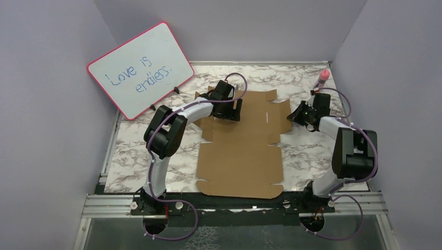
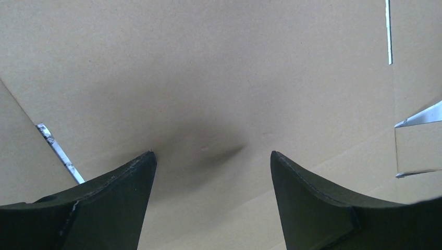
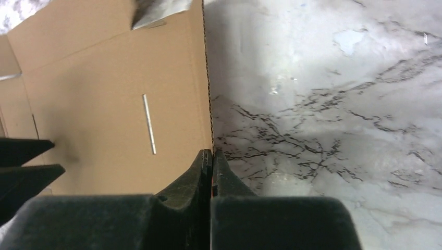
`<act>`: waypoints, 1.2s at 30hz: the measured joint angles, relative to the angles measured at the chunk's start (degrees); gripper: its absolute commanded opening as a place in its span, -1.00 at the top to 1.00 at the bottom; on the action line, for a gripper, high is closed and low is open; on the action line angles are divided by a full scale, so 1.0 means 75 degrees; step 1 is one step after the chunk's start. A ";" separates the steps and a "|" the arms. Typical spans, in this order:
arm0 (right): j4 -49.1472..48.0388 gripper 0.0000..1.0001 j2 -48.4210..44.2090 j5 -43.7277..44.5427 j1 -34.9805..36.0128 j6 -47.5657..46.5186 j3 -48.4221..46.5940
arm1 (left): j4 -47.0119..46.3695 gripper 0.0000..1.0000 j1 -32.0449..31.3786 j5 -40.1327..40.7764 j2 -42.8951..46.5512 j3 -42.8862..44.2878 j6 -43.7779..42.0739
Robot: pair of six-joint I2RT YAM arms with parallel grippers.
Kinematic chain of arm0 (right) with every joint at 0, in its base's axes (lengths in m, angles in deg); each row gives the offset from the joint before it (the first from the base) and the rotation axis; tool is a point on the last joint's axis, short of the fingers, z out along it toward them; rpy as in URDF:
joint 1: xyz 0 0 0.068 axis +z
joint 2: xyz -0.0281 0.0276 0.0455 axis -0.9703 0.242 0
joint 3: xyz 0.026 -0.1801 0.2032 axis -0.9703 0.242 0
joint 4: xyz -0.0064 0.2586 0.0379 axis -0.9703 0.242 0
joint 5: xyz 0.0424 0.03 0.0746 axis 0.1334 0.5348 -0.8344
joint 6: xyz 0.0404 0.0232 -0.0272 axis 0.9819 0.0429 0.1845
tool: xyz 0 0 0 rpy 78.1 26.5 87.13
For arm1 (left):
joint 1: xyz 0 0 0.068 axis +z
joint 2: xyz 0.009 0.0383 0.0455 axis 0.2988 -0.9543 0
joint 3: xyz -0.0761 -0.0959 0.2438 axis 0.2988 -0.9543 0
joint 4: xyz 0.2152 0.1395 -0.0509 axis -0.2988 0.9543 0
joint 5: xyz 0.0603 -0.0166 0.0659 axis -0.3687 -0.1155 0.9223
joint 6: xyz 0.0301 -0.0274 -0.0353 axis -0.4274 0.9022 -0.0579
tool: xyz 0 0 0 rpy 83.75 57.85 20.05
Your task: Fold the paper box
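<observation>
Right tool (image 3: pixel 212 152) clamps shut on the edge of the paper box (image 3: pixel 104 104), which spreads to its left; left tool (image 2: pixel 212 154) gapes empty above it.

One piece of writing can be read from where I stand, and it is on the pink-framed whiteboard (image 1: pixel 139 69) leaning at the far left. It is handwritten in blue marker across the white face, slanting upward in two lines. The upper line says "Love is". The lower line looks like "endless." with a full stop, though its letters are small and loosely formed.
</observation>
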 measured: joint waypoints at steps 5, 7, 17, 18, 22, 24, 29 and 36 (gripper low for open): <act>0.0128 0.99 -0.0239 -0.0044 0.0085 -0.0166 0.0000 | -0.0079 -0.63 0.0012 -0.0055 -0.0012 -0.0003 0.0050; 0.0283 0.99 -0.0318 0.0050 0.0184 -0.0227 -0.0032 | -0.0102 -0.63 0.0012 -0.0061 -0.0015 -0.0006 0.0076; 0.1413 0.99 -0.0490 0.1402 0.1122 -0.0711 -0.0772 | -0.0137 -0.63 0.0015 -0.0061 -0.0017 -0.0017 0.0154; 0.1495 0.98 -0.0498 0.1594 0.1271 -0.0761 -0.0836 | -0.0140 -0.63 0.0015 -0.0061 -0.0017 -0.0020 0.0166; 0.1938 0.98 -0.0560 0.2518 0.1926 -0.0985 -0.1131 | -0.0152 -0.63 0.0050 -0.0061 -0.0017 -0.0029 0.0219; 0.2174 0.98 -0.0565 0.2949 0.2226 -0.1081 -0.1320 | -0.0189 -0.63 0.0064 -0.0064 -0.0017 -0.0052 0.0259; 0.2690 0.98 -0.0565 0.3923 0.2949 -0.1262 -0.1792 | -0.0326 -0.63 0.0076 -0.0093 0.0003 -0.0140 0.0396; 0.3150 0.96 -0.0469 0.5074 0.4074 -0.1355 -0.2349 | -0.0685 -0.63 0.0119 -0.0181 0.0119 -0.0425 0.0612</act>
